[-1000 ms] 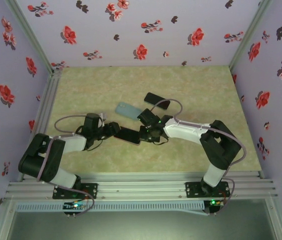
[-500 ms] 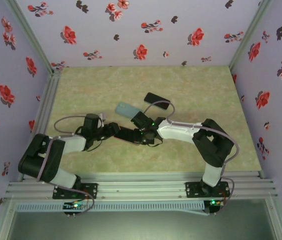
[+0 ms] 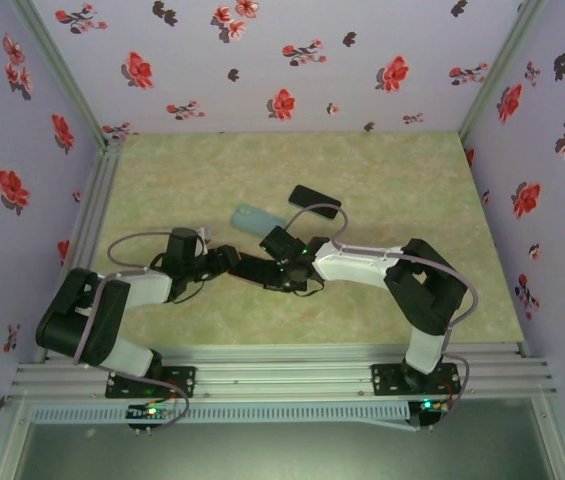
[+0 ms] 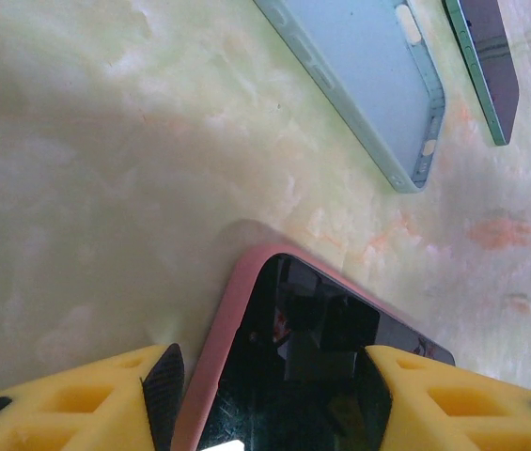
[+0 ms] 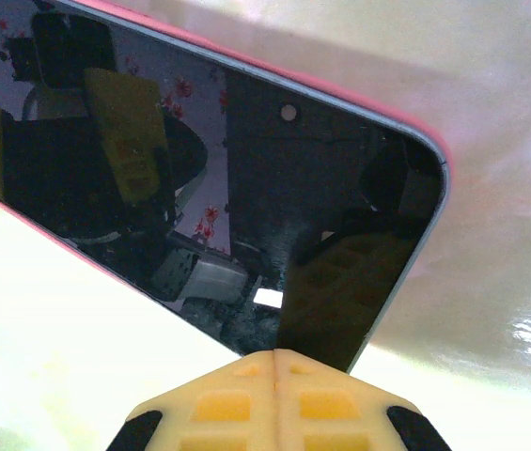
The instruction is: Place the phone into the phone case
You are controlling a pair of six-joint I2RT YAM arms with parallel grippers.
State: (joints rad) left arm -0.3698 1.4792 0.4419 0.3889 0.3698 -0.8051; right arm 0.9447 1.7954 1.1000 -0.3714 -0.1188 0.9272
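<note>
Left end effector (image 4: 270, 381) part open at the end of the pink phone case (image 4: 220, 348) holding the black phone (image 5: 199, 160); right end effector (image 5: 277, 362), fingers together, at the screen's edge. Ahead of the left end effector, a pale blue case (image 4: 368, 75) and a dark phone (image 4: 483, 56) lie on the surface (image 4: 105, 141)

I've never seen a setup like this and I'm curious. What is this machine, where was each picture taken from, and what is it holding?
These are two robot arms bolted at the near edge of a table, each ending in a two-finger gripper. The wide picture looks down from above; the two close-ups come from cameras on the wrists. The left gripper is part open at the end of a phone in a pink case. The right gripper, closed, has its tips at that phone's screen, seemingly pressing it in. Farther back lie a light blue case and a dark phone.
</note>
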